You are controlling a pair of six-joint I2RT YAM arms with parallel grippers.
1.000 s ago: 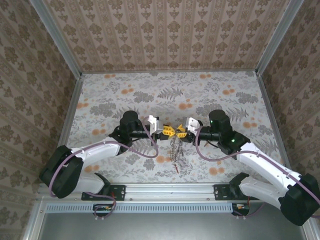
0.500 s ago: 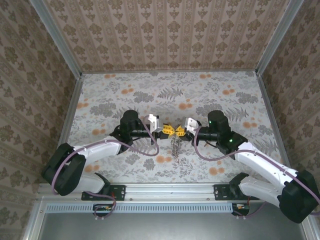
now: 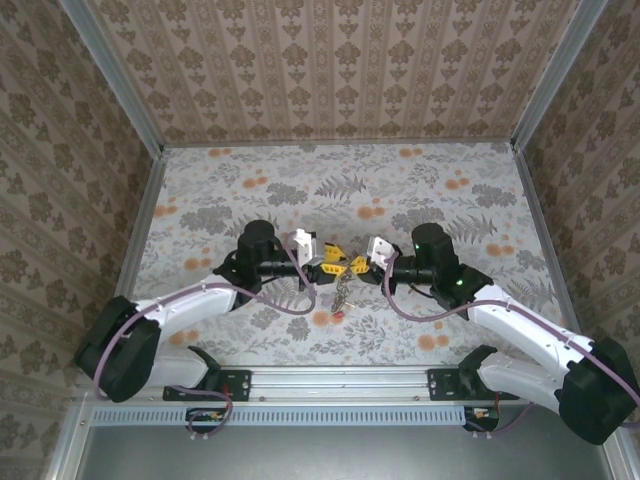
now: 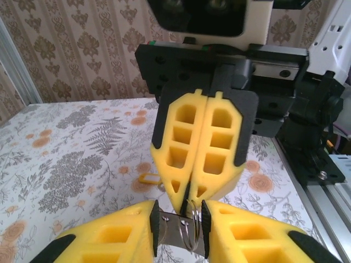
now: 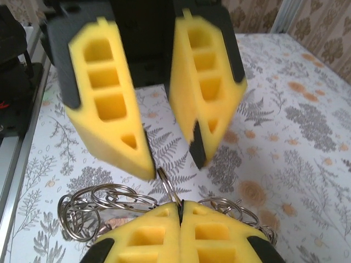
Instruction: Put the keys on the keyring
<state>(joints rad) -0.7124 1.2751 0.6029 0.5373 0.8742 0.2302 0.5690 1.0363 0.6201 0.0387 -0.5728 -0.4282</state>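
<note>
Two white-and-black robot arms meet tip to tip over the ctr of a floral-print tabletop (image 3: 430, 190), boxed in by damask-pattern wall panels (image 3: 330, 70).

The right claw (image 3: 353, 266) has its yellow foam pads (image 5: 211, 230) pressed flat together. It pinches a thin silvery wire keyring (image 5: 166, 185) at the very tips, and the ring stands on edge out of the seam btwn the pads.

Facing it, the left claw (image 3: 331, 264) has its own yellow pads (image 4: 109, 235) parted. From the right wrist cam the patterned table is visible through the gap. From the left wrist cam the keyring sits in that gap next to a flat silvery metal strip (image 4: 173, 233). Whether the pads press on the strip can't be told.

Seen from overhead, a bunch of small silvery keys and wire loops (image 3: 343, 288) trails from the meeting point toward the near edge of the table, w/ a small red-headed key (image 3: 338, 312) at its end. The right wrist cam shows more linked wire rings (image 5: 101, 200) bunched just beside the right claw's pads.

A small yellow-headed key (image 4: 147, 178) shows beneath the right claw. It's too blurred to tell if it hangs or lies on the table.
</note>
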